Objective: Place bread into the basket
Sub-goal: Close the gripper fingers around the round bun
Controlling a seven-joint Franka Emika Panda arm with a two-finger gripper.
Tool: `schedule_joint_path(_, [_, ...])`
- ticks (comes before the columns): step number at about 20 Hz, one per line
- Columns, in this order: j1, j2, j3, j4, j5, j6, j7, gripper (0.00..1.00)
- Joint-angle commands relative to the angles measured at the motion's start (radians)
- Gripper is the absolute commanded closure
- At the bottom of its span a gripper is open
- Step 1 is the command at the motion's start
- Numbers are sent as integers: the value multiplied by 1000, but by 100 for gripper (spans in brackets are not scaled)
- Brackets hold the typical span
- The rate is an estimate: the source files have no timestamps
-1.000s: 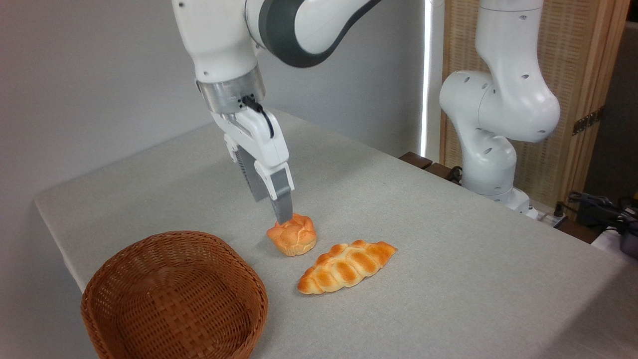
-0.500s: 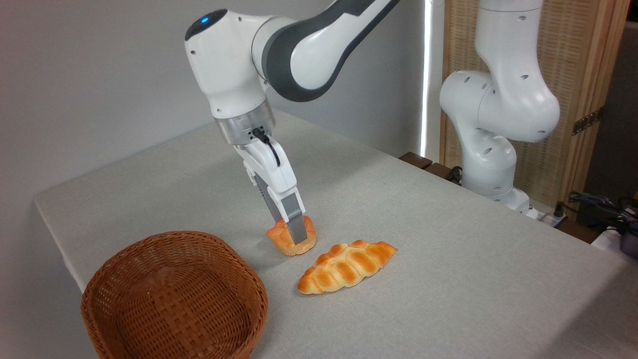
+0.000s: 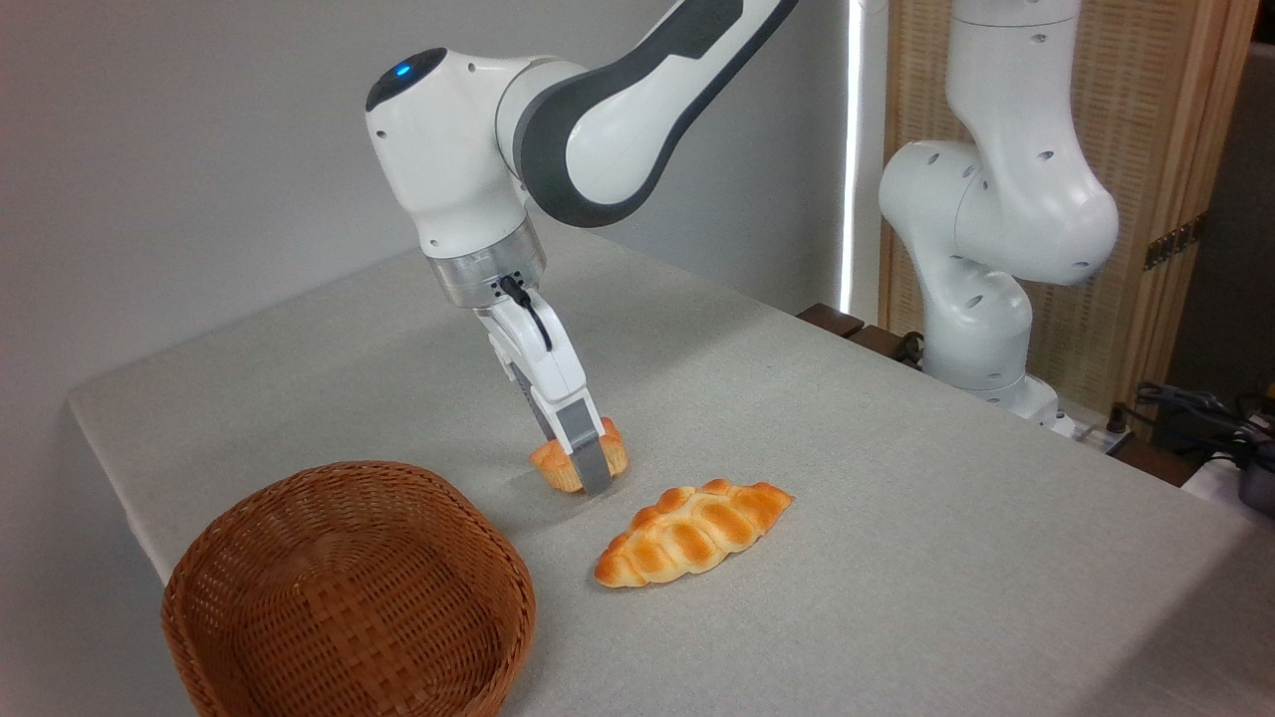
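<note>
Pincer (image 3: 586,466) open around small round golden-orange bun (image 3: 554,464), frame centre; round brown wicker basket (image 3: 349,597) lower left, well apart.

On the table (image 3: 896,518), the bread (image 3: 558,466) sits right behind the basket (image 3: 349,588), with the loaf (image 3: 692,533) right of both.

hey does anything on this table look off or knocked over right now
Nothing looks spilled or broken. The only oddity: the bun looks tipped toward the basket, with the gripper down over it. The braided loaf lies flat on the table, and the basket sits upright and empty.
</note>
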Motion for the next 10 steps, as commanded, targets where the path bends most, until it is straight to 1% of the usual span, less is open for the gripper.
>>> schedule_joint_path(1, [1, -2, 2, -15, 12, 21, 13, 58])
schedule_joint_path(4, [1, -2, 2, -16, 12, 20, 13, 59])
schedule_joint_path(5, [1, -2, 2, -15, 12, 20, 13, 63])
schedule_joint_path(6, [1, -2, 2, -16, 12, 20, 13, 64])
schedule_joint_path(10, [1, -2, 2, -16, 12, 20, 13, 64])
